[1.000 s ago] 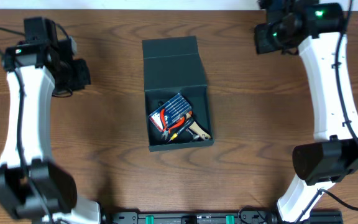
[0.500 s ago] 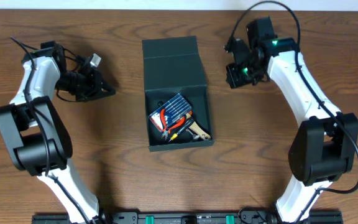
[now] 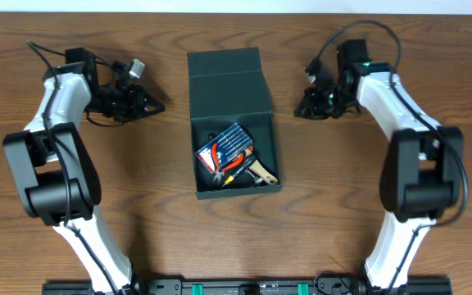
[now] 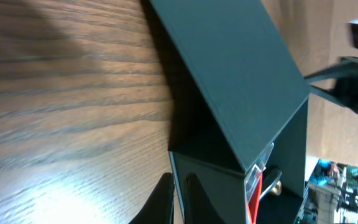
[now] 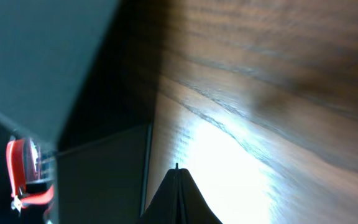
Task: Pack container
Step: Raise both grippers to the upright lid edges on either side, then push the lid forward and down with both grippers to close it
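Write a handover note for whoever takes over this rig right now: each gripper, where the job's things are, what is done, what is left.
Left gripper: all but shut, empty, low over the table, left of the container.
Right gripper: shut, empty, right of the container.
Container: mid-table, flap lid raised at the back, front half uncovered.
Inside: blue bit case, red-handled pliers, tan-handled tool.
Done: tools are in.
Left: probably closing the flap lid; a gripper sits on each side of it.
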